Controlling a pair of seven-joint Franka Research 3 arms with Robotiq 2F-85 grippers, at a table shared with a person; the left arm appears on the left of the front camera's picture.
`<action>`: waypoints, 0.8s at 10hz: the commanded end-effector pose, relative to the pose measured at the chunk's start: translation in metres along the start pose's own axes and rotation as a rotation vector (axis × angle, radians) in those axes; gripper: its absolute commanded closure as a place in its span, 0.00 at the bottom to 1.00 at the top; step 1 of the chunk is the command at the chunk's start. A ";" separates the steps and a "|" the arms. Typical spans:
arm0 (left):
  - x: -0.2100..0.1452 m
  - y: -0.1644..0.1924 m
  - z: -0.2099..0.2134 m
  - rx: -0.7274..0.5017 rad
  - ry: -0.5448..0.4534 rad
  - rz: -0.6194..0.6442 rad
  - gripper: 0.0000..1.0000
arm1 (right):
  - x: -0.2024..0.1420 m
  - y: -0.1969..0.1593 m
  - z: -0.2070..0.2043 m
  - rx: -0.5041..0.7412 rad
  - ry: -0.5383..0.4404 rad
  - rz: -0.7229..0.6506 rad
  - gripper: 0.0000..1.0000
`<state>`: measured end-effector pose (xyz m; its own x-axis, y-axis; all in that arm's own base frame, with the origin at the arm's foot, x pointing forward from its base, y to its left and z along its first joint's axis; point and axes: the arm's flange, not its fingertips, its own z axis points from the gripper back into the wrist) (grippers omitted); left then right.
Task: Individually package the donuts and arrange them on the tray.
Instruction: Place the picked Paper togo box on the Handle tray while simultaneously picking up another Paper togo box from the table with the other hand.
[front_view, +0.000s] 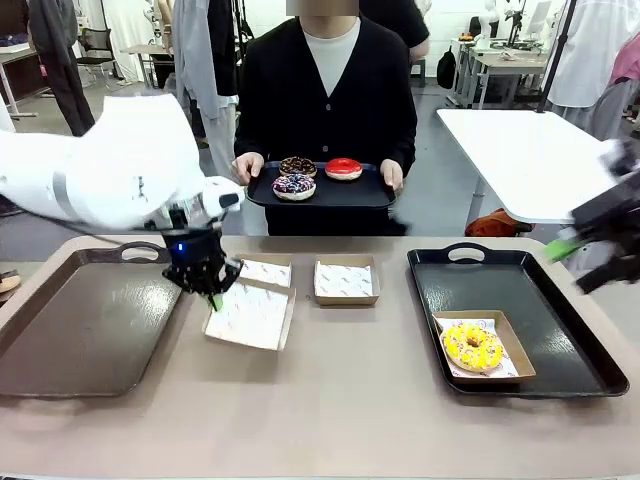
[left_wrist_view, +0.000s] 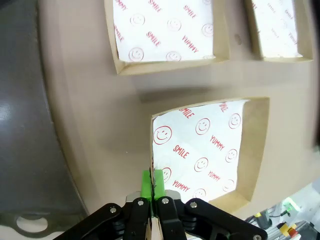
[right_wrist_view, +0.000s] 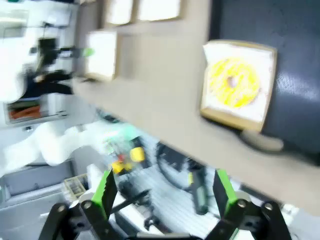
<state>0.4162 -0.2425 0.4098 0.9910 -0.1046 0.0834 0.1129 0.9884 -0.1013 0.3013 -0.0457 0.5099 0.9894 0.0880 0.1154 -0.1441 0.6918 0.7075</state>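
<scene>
The yellow sprinkled donut (front_view: 473, 346) (right_wrist_view: 233, 82) lies in a paper-lined cardboard box (front_view: 508, 340) on the black tray (front_view: 540, 300) at the right. Across the table a person holds a smaller black tray (front_view: 365, 192) carrying the red donut (front_view: 343, 168), a chocolate donut (front_view: 297, 165) and a chocolate donut with purple sprinkles (front_view: 294, 186). My left gripper (front_view: 212, 290) (left_wrist_view: 152, 181) is shut on the left wall of an empty box (front_view: 250, 316) (left_wrist_view: 210, 150), tilting it up. My right gripper (front_view: 575, 265) (right_wrist_view: 164, 187) hangs open and blurred at the right edge, above that tray.
Two more empty lined boxes (front_view: 264, 272) (front_view: 345, 281) sit mid-table behind the held one. A large brown tray (front_view: 80, 330) lies at the left. A white table (front_view: 530, 160) stands behind at the right.
</scene>
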 end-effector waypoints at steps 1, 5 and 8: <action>0.017 -0.008 0.039 -0.014 -0.007 0.033 1.00 | -0.032 -0.032 0.062 0.214 -0.032 -0.035 0.00; 0.054 -0.022 0.066 0.005 -0.024 0.092 1.00 | -0.054 -0.125 0.134 0.491 -0.105 -0.134 0.00; 0.072 -0.025 0.067 0.025 -0.015 0.133 1.00 | -0.050 -0.181 0.147 0.578 -0.092 -0.175 0.00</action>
<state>0.4736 -0.2617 0.4761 0.9959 -0.0046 0.0907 0.0160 0.9920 -0.1252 0.2697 -0.2593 0.4761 0.9968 -0.0796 -0.0014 0.0204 0.2385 0.9709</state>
